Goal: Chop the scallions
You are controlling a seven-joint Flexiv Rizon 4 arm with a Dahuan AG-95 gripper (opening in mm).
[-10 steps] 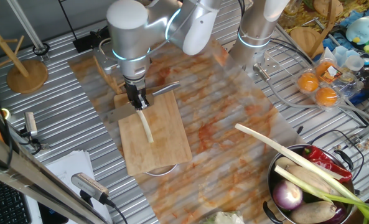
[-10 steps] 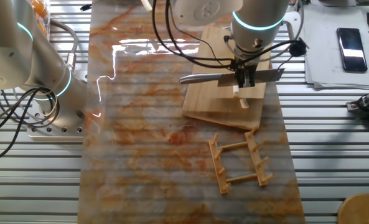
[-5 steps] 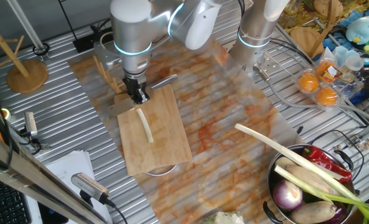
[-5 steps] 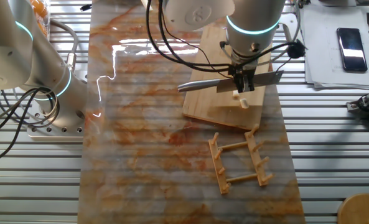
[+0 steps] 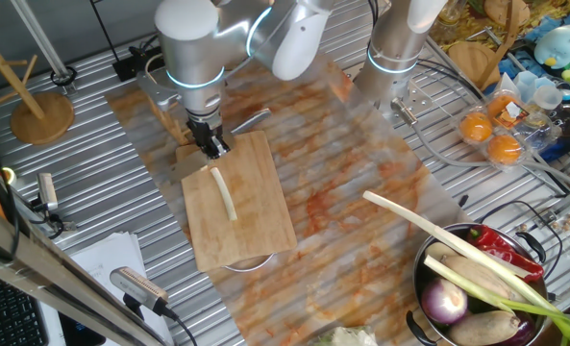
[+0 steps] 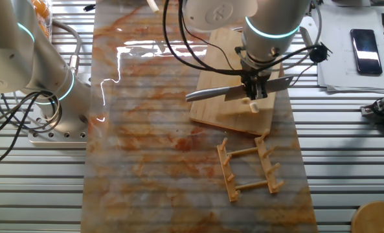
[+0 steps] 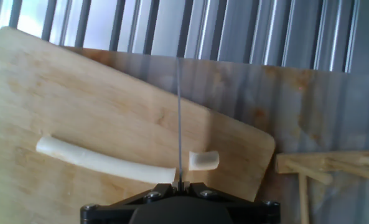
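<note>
A wooden cutting board (image 5: 236, 207) is laid on a streaked orange-brown mat (image 5: 342, 192). A small wooden rack (image 6: 250, 169) is seen lying flat just beside the board. A metal bowl (image 5: 429, 279) is filled with a purple onion (image 5: 445, 304), red chilli (image 5: 501, 248) and a long green-leaved stalk (image 5: 438, 235). A phone (image 6: 364, 43) is placed on paper

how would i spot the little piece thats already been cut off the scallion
Find the wooden cutting board under the gripper. A long, curved cream-white scallion stalk lies across it, with the knife blade edge-on at one end. The cut piece is the short pale stub just past the blade, nearest the board's rounded corner.
</note>
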